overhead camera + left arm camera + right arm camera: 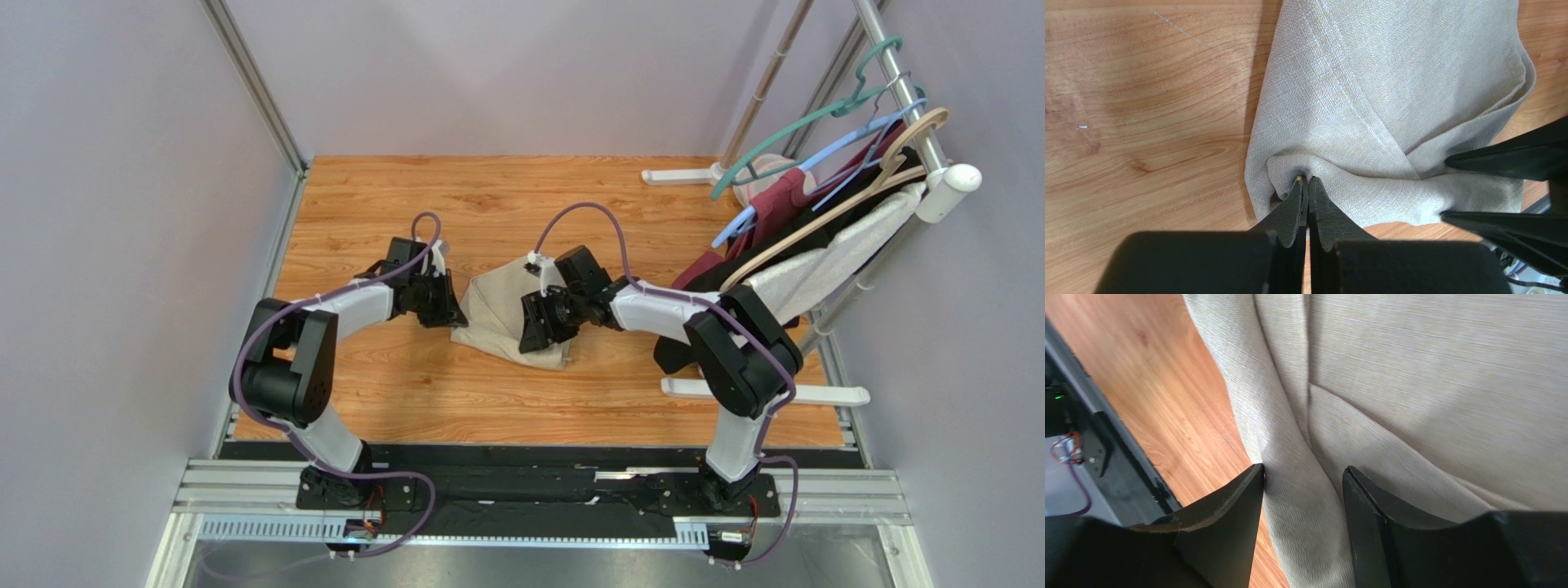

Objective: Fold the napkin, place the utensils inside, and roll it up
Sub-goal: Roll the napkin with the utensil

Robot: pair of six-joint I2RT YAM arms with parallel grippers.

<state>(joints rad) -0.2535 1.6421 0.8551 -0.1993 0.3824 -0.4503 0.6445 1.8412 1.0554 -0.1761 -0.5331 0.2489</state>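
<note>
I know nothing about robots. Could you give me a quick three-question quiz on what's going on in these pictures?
1. True or false: the left tool is shut on the napkin.
2. The right tool is: A shut on nothing; B open, astride a fold of the napkin; C lifted well clear of the cloth.
3. Fill in: the napkin lies on a ___ table.
Key: 1 true; 2 B; 3 wooden.

You find no readable text, label, brand, number or sign on anything in these three views.
</note>
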